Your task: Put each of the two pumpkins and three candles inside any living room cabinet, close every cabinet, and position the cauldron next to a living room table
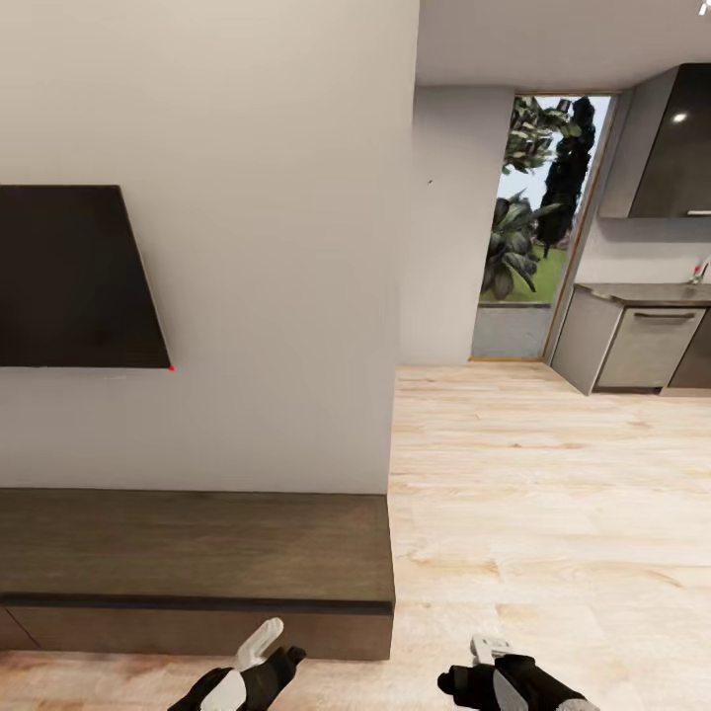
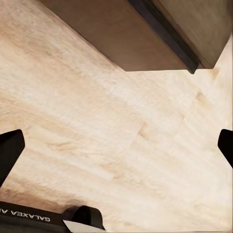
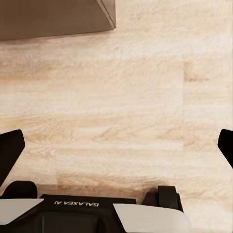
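One low dark-brown cabinet (image 1: 197, 558) is sitting shut at ten o'clock, bare floor (image 1: 553, 494) stretching toward two, both grippers (image 2: 116, 145) (image 3: 116, 145) gaping wide.

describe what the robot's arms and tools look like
In the head view, the left tool and right tool have black fingers on glossy black housings with white panels. In the wrist views, black fingertips sit at the frame edges, and white "GALAXEA" lettering marks a black body with grey-white covers. No cables visible.

Head cam fwd/down over cabinet (image 1: 197, 553); both wrist cams floorward (image 3: 126, 107), sharing cabinet corner.
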`<state>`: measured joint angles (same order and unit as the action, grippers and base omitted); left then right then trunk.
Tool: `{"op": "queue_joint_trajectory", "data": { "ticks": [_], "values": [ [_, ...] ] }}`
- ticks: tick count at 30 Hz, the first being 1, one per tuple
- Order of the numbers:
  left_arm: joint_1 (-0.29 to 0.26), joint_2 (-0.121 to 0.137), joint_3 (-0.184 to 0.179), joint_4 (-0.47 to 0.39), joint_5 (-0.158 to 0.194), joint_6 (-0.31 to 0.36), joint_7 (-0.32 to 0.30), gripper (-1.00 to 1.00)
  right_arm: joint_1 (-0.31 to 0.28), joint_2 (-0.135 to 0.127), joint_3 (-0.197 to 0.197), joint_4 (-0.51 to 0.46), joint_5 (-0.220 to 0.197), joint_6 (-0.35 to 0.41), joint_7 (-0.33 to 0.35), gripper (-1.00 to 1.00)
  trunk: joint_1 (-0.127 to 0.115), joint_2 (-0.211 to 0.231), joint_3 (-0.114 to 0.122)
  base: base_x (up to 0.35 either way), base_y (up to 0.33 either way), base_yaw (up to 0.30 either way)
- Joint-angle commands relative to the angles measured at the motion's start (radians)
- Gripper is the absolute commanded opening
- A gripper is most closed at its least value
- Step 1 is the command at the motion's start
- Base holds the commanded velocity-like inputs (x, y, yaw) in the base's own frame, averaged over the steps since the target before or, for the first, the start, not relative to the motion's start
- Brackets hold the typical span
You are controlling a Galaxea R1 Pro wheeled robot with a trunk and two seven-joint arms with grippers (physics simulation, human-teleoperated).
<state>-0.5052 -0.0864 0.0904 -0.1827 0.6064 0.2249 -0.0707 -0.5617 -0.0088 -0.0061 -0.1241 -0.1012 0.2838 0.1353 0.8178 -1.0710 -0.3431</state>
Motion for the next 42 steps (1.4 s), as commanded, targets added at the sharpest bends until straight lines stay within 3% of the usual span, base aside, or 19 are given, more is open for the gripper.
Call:
{"op": "queue_joint_trajectory", "data": {
  "ticks": [1,9,10,12,14,17,18,19,22,27,30,42],
  "values": [
    [-0.001,0.001,0.008,-0.002,0.0,0.01,-0.01,1.0,-0.005,-0.003,0.0,-0.002,-0.012,0.009,0.001,1.0,0.004,-0.008,-0.004,0.0,0.0,0.0],
    [-0.039,0.03,0.01,-0.007,0.015,0.03,-0.115,1.0,-0.061,-0.038,0.0,-0.002,-0.018,0.022,0.011,1.0,0.035,-0.064,-0.029,0.0,0.0,0.0],
    [-0.06,0.043,0.01,-0.006,0.055,0.032,-0.156,1.0,-0.073,-0.041,0.0,-0.004,-0.018,0.023,0.024,1.0,0.038,-0.071,-0.033,0.0,0.0,0.0],
    [-0.067,0.049,0.011,-0.003,0.093,0.032,-0.185,1.0,-0.078,-0.042,0.0,-0.013,-0.018,0.028,0.05,1.0,0.046,-0.085,-0.039,0.0,0.0,0.0],
    [-0.073,0.064,0.01,0.003,0.161,0.033,-0.27,1.0,-0.084,-0.043,0.001,-0.068,-0.017,0.094,0.093,1.0,0.054,-0.099,-0.045,0.0,0.0,0.0],
    [-0.074,0.085,0.01,0.01,0.183,0.042,-0.359,1.0,-0.085,-0.043,0.001,-0.124,-0.017,0.174,0.106,1.0,0.065,-0.12,-0.055,0.0,0.0,0.0],
    [-0.074,0.097,0.01,0.011,0.191,0.076,-0.413,1.0,-0.085,-0.043,0.001,-0.162,-0.017,0.21,0.11,1.0,0.069,-0.127,-0.058,0.0,0.0,0.0],
    [-0.074,0.1,0.01,0.011,0.194,0.097,-0.429,1.0,-0.085,-0.043,0.001,-0.182,-0.017,0.22,0.111,1.0,0.073,-0.134,-0.061,0.0,0.0,0.0],
    [-0.075,0.102,0.011,0.01,0.197,0.126,-0.446,1.0,-0.086,-0.043,0.001,-0.227,-0.017,0.243,0.113,1.0,0.084,-0.155,-0.07,0.0,0.0,0.0],
    [-0.075,0.1,0.013,0.013,0.207,0.146,-0.467,1.0,-0.086,-0.043,0.003,-0.345,-0.017,0.408,0.115,1.0,0.104,-0.19,-0.086,0.0,0.0,0.0],
    [-0.075,0.099,0.012,0.02,0.225,0.15,-0.472,1.0,-0.085,-0.041,0.006,-0.363,-0.016,0.436,0.114,1.0,0.115,-0.211,-0.095,0.0,0.0,0.0],
    [-0.074,0.106,0.011,0.082,0.276,0.154,-0.478,1.0,-0.08,-0.04,0.01,-0.365,-0.011,0.435,0.112,1.0,0.161,-0.295,-0.133,0.0,0.0,0.0]
  ]
}}
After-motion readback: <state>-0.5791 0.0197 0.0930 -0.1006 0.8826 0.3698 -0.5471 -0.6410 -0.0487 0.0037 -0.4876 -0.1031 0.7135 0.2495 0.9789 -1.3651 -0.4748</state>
